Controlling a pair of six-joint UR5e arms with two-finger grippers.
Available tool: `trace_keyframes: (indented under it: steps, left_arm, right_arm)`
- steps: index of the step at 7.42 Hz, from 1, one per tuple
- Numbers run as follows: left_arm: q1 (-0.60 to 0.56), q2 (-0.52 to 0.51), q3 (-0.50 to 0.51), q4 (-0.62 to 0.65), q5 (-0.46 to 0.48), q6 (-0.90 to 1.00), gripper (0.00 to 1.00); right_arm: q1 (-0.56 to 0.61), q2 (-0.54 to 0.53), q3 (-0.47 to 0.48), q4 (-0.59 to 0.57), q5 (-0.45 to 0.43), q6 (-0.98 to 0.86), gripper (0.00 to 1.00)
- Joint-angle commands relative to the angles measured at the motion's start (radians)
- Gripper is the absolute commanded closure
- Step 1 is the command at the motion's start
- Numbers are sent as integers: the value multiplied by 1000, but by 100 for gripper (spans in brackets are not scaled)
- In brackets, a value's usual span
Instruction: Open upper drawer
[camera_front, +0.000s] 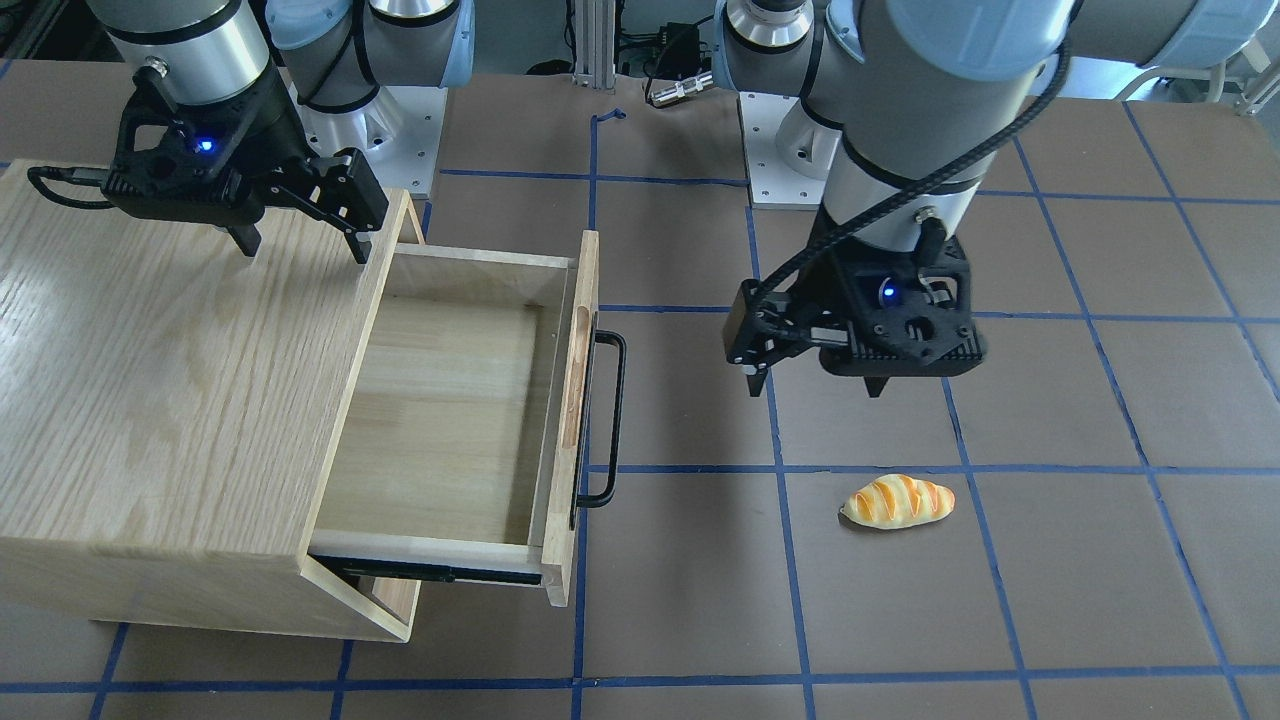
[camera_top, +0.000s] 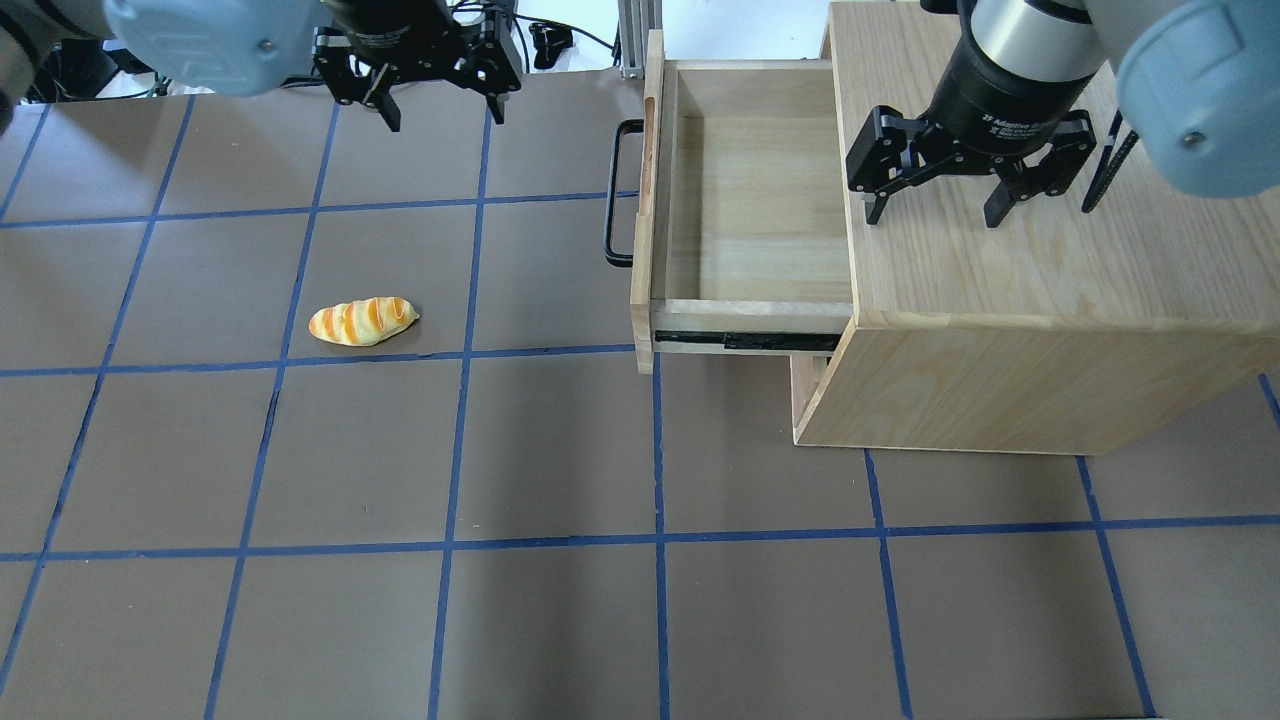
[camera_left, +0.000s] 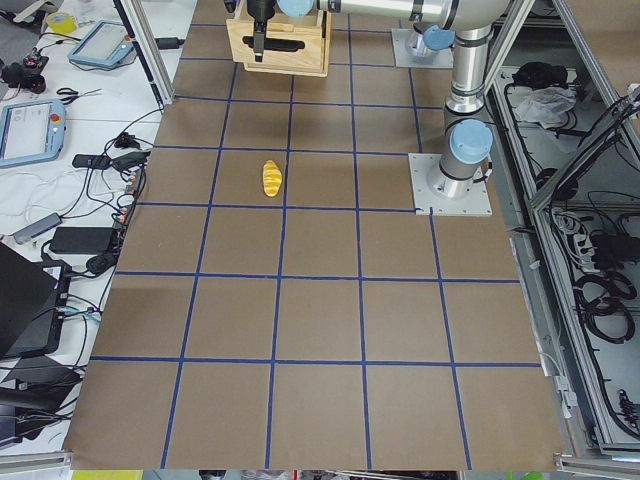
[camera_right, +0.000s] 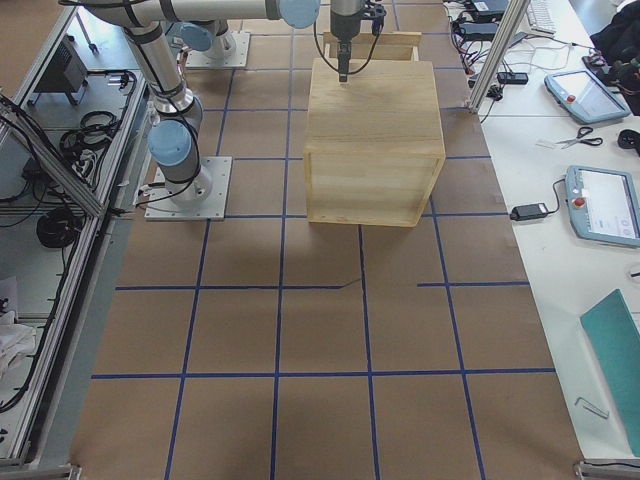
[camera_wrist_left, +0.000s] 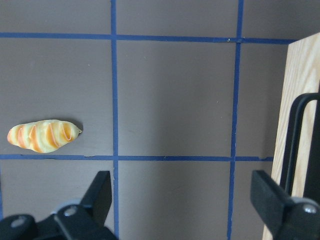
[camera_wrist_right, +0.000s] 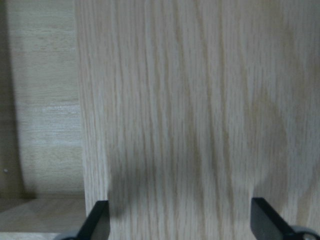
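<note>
The upper drawer (camera_front: 450, 400) (camera_top: 750, 200) stands pulled far out of the oak cabinet (camera_front: 150, 380) (camera_top: 1050, 280), and its inside is empty. Its front panel carries a black bar handle (camera_front: 605, 420) (camera_top: 615, 195) and an oblong slot. My left gripper (camera_front: 816, 388) (camera_top: 445, 118) is open and empty, hanging over the table a short way out from the handle. The left wrist view shows the handle (camera_wrist_left: 295, 145) at its right edge. My right gripper (camera_front: 303, 250) (camera_top: 933, 217) is open and empty just above the cabinet's top (camera_wrist_right: 200, 125), near the edge over the drawer.
A toy bread roll (camera_front: 897, 500) (camera_top: 362, 321) (camera_wrist_left: 44, 136) lies on the brown table, away from the drawer front. Blue tape lines grid the table. The arm bases (camera_front: 780, 150) stand at the robot's edge.
</note>
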Motion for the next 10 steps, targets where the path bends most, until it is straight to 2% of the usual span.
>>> trace_keyframes:
  steps: [1,3,5,10]
  left_arm:
    - [109,57,-12,-80,-7,127,0]
    - [163,113,-112,-81,-10,249,0]
    - [163,160,-167,-79,-9,235,0]
    - [171,179,-189,-79,-9,235,0]
  right_arm:
    - [0,0,0,0,0,0,0]
    - [0,0,0,0,0,0,0]
    - [0,0,0,0,1,0,0]
    - [0,0,0,0,1,0,0]
